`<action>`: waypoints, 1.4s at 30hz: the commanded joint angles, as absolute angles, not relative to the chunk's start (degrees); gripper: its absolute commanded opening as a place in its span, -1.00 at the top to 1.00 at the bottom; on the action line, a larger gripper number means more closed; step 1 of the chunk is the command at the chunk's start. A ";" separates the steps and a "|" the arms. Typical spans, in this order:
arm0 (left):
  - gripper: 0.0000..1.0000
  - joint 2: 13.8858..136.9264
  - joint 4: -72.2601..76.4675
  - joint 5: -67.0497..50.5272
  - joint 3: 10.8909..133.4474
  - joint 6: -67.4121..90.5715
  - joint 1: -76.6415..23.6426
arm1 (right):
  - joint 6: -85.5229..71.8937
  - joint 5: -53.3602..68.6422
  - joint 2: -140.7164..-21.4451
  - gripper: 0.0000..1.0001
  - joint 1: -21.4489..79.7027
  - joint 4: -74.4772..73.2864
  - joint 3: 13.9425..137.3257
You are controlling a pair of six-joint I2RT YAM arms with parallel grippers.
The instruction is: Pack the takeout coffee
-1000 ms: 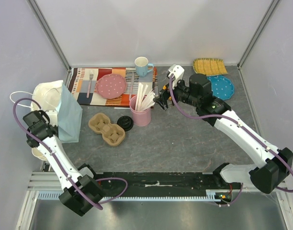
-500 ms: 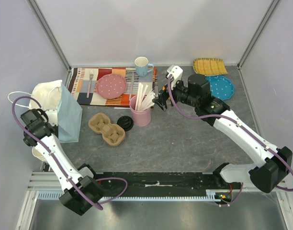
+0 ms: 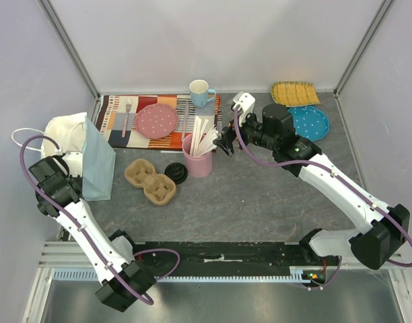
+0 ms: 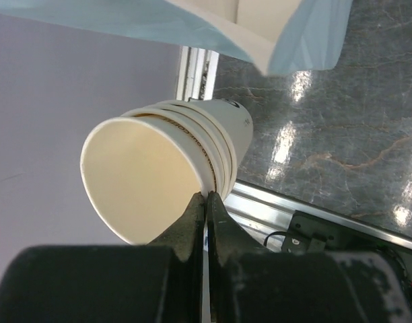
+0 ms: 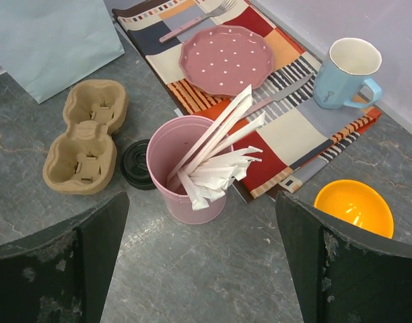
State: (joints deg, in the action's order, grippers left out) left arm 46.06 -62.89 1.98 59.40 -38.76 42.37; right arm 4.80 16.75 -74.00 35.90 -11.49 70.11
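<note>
The grey marbled tabletop (image 3: 260,195) fills the middle of the overhead view, and both arms rise from its bottom edge. The right arm (image 3: 340,188) stretches toward upper centre. Its right claw (image 3: 225,143) hangs with jaws spread wide, just right of the pink cup of wooden sticks (image 3: 197,161). The left arm (image 3: 78,222) bends toward the left edge, beside a light-blue paper bag (image 3: 99,161) whose pale inside shows at its open mouth. A patterned placemat (image 3: 115,121) lies across the upper left of the tabletop. It carries a pink dotted plate (image 3: 156,121), a fork (image 3: 128,114) left of that plate, and a light-blue mug (image 3: 200,92) at its upper right corner. At upper right a blue dotted plate (image 3: 312,122) sits just below a yellow woven mat (image 3: 295,92). A brown cardboard cup carrier (image 3: 150,180) lies below the placemat. The black lid (image 3: 176,172) lies flat on the tabletop between the carrier and the pink cup, right against the carrier. The right wrist view also shows an orange bowl (image 5: 354,208) at lower right. In the left wrist view the off-white paper cup (image 4: 139,175) fills centre frame with its mouth toward the camera. It is the nearest cup of a tilted nested stack (image 4: 233,131) beside the metal rail (image 4: 192,67) at the tabletop's edge. The left claw (image 4: 206,200) is closed, its fingers (image 4: 190,225) pinching that cup's rim.
</note>
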 commanded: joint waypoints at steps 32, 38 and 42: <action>0.96 43.32 -73.21 -5.64 64.84 -47.55 41.49 | 5.36 17.40 -74.44 -0.96 38.41 -9.67 72.95; 0.96 46.40 -75.14 -0.26 76.98 -50.09 41.05 | 4.92 17.58 -75.76 -0.96 38.85 -9.67 74.35; 0.96 48.16 -78.75 -1.76 84.79 -50.36 40.78 | 4.75 17.75 -76.11 -0.96 39.29 -9.06 74.71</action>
State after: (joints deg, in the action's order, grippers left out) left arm 47.24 -75.29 -2.31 78.81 -47.97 41.17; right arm 4.75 16.88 -75.85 38.63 -11.53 71.79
